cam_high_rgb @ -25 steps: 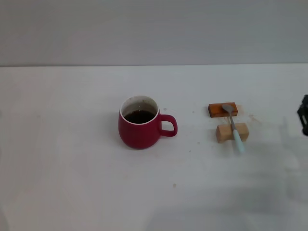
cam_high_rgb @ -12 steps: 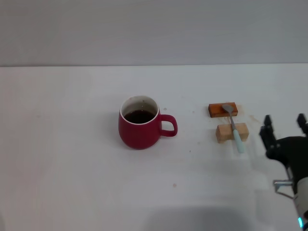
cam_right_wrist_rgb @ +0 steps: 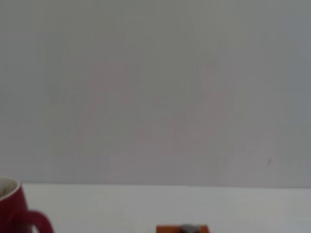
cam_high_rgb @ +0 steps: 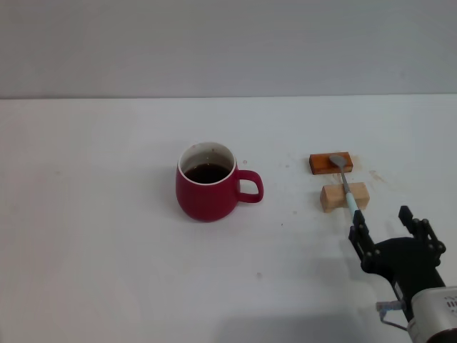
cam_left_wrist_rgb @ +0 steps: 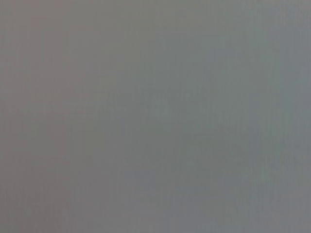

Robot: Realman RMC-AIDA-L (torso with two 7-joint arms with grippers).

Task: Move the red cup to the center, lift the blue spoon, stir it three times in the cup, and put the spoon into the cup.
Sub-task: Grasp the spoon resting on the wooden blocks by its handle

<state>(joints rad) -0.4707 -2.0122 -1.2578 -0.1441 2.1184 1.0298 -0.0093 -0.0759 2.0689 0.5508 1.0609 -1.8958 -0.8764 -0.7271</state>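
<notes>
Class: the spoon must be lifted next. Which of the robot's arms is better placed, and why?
Probably the right. The right gripper is open just near-side of the blue spoon, which rests across two wooden blocks. The left arm appears in no view.

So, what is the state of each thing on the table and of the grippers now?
red cup: upright, dark liquid inside, handle toward the robot's right.
blue spoon: lying across both blocks, not gripped.
orange block: flat, under the spoon's bowl.
tan block: flat, under the spoon's handle.
right gripper: open, near the spoon's handle end, holding nothing.
left gripper: not in view.
</notes>
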